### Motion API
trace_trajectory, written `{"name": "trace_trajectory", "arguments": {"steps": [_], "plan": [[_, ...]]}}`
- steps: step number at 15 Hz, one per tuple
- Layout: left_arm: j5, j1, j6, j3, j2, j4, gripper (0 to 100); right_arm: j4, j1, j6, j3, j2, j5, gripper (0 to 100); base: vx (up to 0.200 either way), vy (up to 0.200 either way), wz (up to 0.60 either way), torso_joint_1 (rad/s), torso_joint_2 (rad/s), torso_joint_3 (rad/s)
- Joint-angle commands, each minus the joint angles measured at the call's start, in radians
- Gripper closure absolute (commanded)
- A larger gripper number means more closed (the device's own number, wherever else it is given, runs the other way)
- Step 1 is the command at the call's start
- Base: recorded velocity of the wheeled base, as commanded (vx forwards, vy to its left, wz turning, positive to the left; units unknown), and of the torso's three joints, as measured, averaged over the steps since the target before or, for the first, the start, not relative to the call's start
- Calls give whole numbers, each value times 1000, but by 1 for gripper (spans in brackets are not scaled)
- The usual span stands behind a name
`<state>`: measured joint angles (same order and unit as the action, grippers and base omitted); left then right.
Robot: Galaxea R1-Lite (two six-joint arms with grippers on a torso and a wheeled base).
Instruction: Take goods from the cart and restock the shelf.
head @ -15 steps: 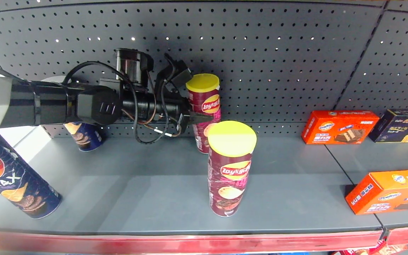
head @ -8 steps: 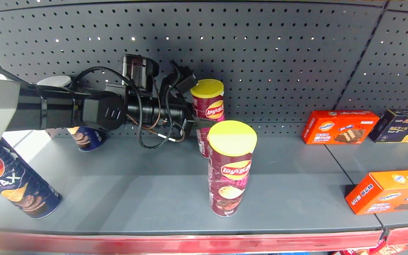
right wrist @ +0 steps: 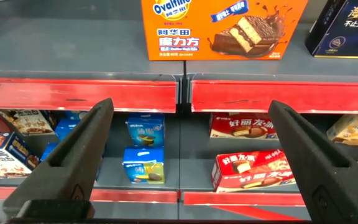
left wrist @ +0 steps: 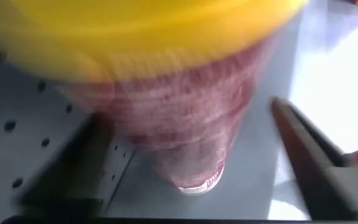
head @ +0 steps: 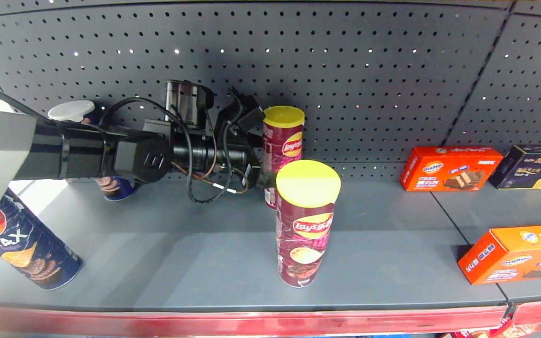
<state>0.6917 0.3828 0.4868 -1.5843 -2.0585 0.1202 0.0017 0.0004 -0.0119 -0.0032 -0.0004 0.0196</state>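
**Left arm.** The left gripper was releasing the rear can, a maroon tube with a yellow lid. The can stood upright near the pegboard back of the shelf. In the head view the front can hid its base. Contact with the shelf floor could not be confirmed.

**Labels.** Both maroon cans carried a round red-and-yellow logo above a picture of crisps. The two navy cans, one at the shelf's front-left and one at the back, bore the same kind of logo, with white lettering on the nearer one. The orange boxes showed an oval badge and a cake picture. The dark box showed yellow graphics.

**View differences.**
- The left wrist view looked down the released can from its lid. It showed one finger on one side of the can and a dark shape, probably the other finger, on the other.
- The right wrist view showed the right gripper spread wide and holding nothing. It faced red price rails and lower shelves of blue cartons and red cartons.
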Motion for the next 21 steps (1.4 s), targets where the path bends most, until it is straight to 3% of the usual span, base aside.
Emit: {"name": "trace_trajectory", "arguments": {"steps": [1,5,7,8,12,18,19,20,21], "plan": [[-1,-1,-2,30,11,15,0,0,1,0,0,0,0,0,0,0,0,0,0,0],[-44,-13,-1,165,103,98,0,0,1,0,0,0,0,0,0,0,0,0,0,0],[-121,-25,1,254,158,142,0,0,1,0,0,0,0,0,0,0,0,0,0,0],[-199,-30,1,291,173,170,0,0,1,0,0,0,0,0,0,0,0,0,0,0],[-322,-27,-7,343,186,246,0,0,1,0,0,0,0,0,0,0,0,0,0,0],[-331,5,-25,346,189,248,0,0,1,0,0,0,2,0,0,0,0,0,0,0],[-333,24,-53,345,187,248,0,0,1,0,0,0,0,0,0,0,0,0,0,0],[-333,24,-53,345,187,248,0,0,1,0,0,0,0,0,0,0,0,0,0,0],[-363,22,-54,343,179,249,0,0,1,0,0,0,0,0,0,0,0,0,0,0]]}}
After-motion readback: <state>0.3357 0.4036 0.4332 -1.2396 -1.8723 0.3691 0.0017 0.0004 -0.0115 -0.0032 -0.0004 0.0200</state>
